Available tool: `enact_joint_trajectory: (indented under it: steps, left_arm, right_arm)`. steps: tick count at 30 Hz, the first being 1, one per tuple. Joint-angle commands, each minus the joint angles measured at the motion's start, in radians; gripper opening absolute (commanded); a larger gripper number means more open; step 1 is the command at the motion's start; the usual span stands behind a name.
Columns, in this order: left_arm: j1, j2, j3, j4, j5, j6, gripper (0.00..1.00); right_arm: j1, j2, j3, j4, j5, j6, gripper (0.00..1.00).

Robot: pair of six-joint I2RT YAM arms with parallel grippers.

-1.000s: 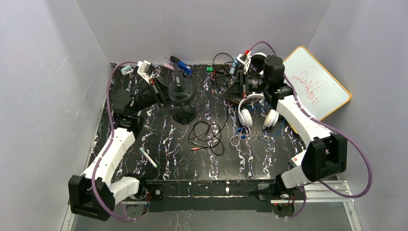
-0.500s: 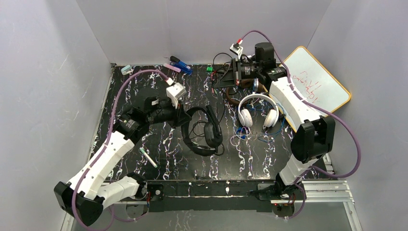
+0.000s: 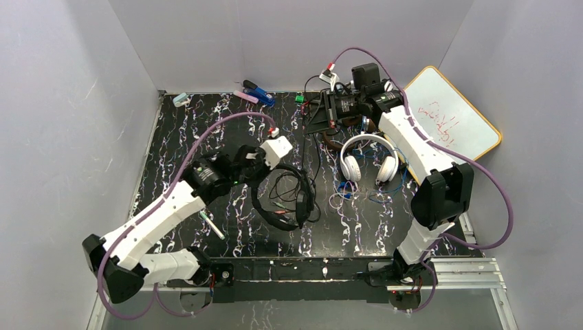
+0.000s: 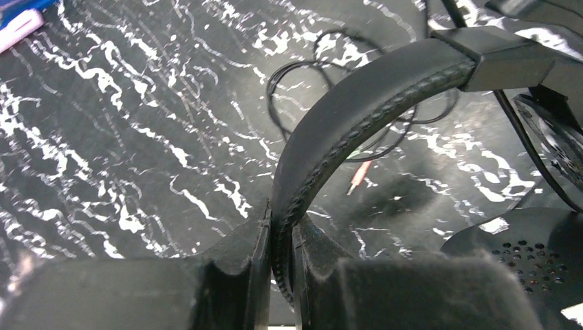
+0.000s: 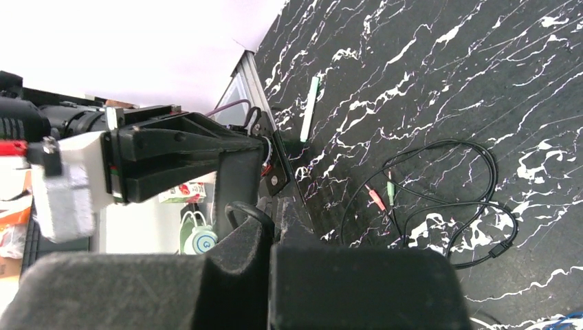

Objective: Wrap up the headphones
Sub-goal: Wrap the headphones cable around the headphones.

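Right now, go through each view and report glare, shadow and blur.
Top external: even, sharp light, but the black headphones almost vanish against the dark table. Left wrist: headband crisp, the left gripper clamping it soft and out of focus. Right wrist: wall blown out white, the right gripper a dark blur, table cord sharp.

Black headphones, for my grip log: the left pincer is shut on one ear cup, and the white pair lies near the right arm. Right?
Not the ear cup: the left pincer is shut on the padded headband of the black headphones, as the left wrist view shows. The white pair does lie near the right arm.
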Motion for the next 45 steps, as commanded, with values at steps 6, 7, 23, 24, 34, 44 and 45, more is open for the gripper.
enact_joint_trajectory:
  steps: [6,7,23,24,34,44,45]
  left_arm:
    - [-0.056,0.15,0.081,-0.104,-0.458,-0.036,0.0]
    - [-0.055,0.172,0.089,-0.104,-0.527,-0.074,0.0]
    - [-0.054,0.37,0.174,-0.103,-0.922,-0.73,0.0]
    - [-0.054,0.387,0.185,-0.114,-0.948,-0.782,0.0]
    - [-0.041,0.392,0.203,-0.033,-0.851,-1.069,0.0]
    - [-0.029,0.302,0.173,0.058,-0.69,-1.099,0.0]
    - [-0.022,0.295,0.164,0.066,-0.679,-1.109,0.0]
  right_arm:
    - [0.025,-0.029,0.041,-0.105,-0.019,-0.083,0.01]
    - [0.029,-0.04,0.027,-0.103,-0.039,-0.082,0.01]
    - [0.1,-0.226,-0.188,0.096,-0.087,0.091,0.01]
    - [0.112,-0.226,-0.189,0.096,-0.081,0.091,0.01]
    - [0.189,-0.239,-0.299,0.126,0.008,0.112,0.01]
    - [0.192,-0.254,-0.482,0.336,0.108,0.245,0.01]
    - [0.196,-0.261,-0.498,0.363,0.111,0.258,0.01]
